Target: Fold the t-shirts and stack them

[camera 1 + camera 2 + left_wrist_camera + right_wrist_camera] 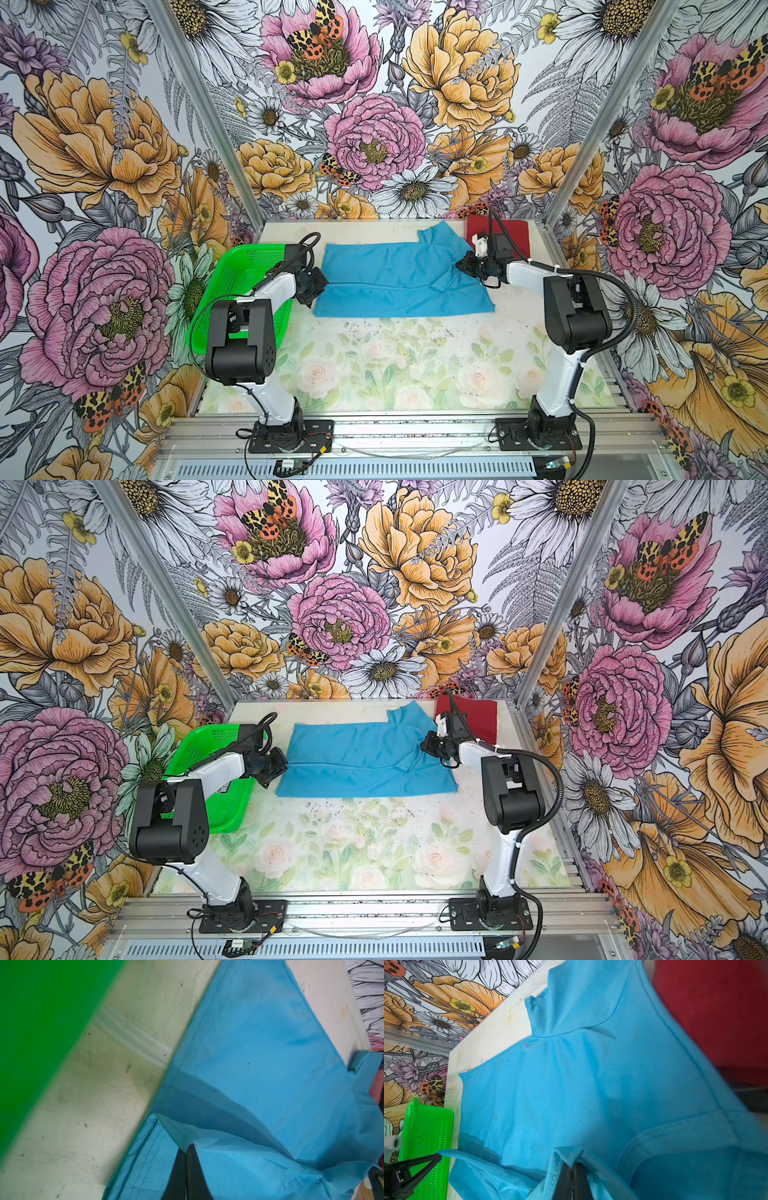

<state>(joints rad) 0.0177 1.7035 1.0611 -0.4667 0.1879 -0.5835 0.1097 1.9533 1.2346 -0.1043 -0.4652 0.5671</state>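
Item 1, left gripper point(188, 1148): black jaws pressed together on a pinch of the sky-blue t-shirt point(259, 1053) at its stitched hem end. The cloth rises to a small peaked fold at the fingertips.

Item 2, right gripper point(574, 1164): jaws closed on a lifted tuck of the same shirt beside the ribbed collar band. The fabric is tented over the tips.

Item 3, sky-blue t-shirt point(395, 274): stretched between the two grippers, lying mostly flat on the table point(374, 365).
- Fine mesh-knit weave, short-sleeved.
- One sleeve points away from the right gripper toward the back wall.
- The body is doubled lengthwise, with a long crease running from claw to claw.
- The lower layer spreads out on the far side.
- Faint dark specks show on the surface.

Item 4, dark red t-shirt point(509, 237): a folded square, just behind the right gripper and partly hidden by that arm's wrist. It lies close to the blue sleeve; whether they touch cannot be told.

Item 5, green mesh basket point(241, 282): just outside the left gripper, on the side away from the shirt and apart from the hem. Its contents are not visible
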